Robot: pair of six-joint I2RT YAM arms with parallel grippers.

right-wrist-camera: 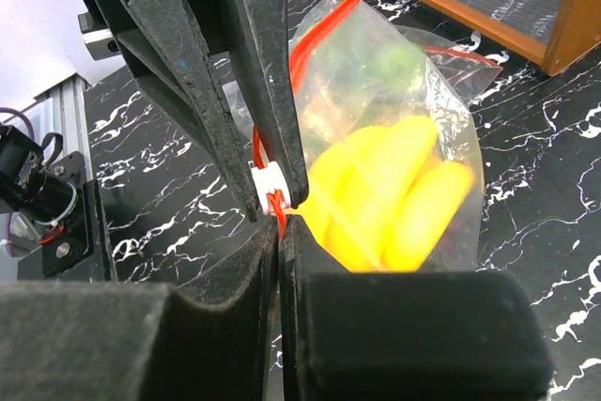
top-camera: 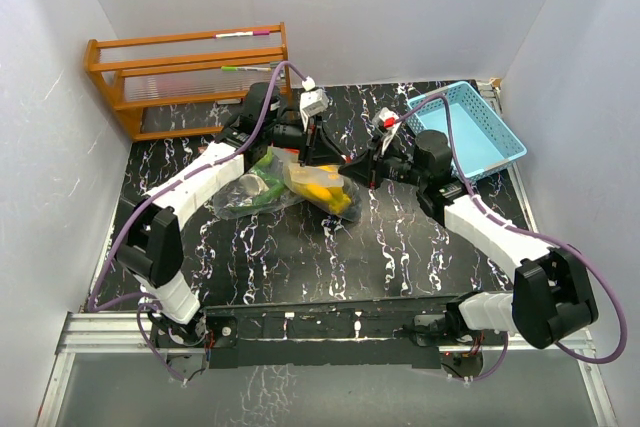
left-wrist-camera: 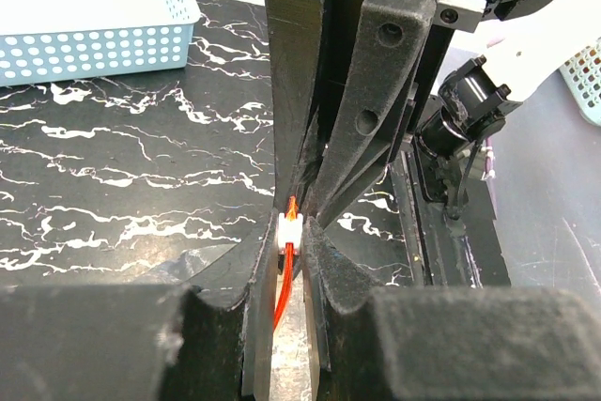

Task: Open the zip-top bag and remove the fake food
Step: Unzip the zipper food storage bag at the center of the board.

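A clear zip-top bag [top-camera: 262, 197] with a red zip strip lies on the black marbled table, left of centre. Inside it I see the fake food: yellow bananas [top-camera: 331, 193] [right-wrist-camera: 404, 194] and green pieces [top-camera: 264, 167] [right-wrist-camera: 390, 63]. My left gripper [top-camera: 322, 152] [left-wrist-camera: 293, 232] is shut on the white zip slider [left-wrist-camera: 290, 227] [right-wrist-camera: 268, 180] at the bag's right end. Nose to nose with it, my right gripper [top-camera: 352, 162] [right-wrist-camera: 282, 223] is shut on the red zip strip [right-wrist-camera: 279, 202] just beside the slider. The bag's mouth looks closed along the strip.
A light-blue perforated basket [top-camera: 470, 127] [left-wrist-camera: 84, 16] stands at the back right. A wooden rack [top-camera: 190, 77] [right-wrist-camera: 526, 25] stands at the back left, close behind the bag. White walls enclose the table on three sides.
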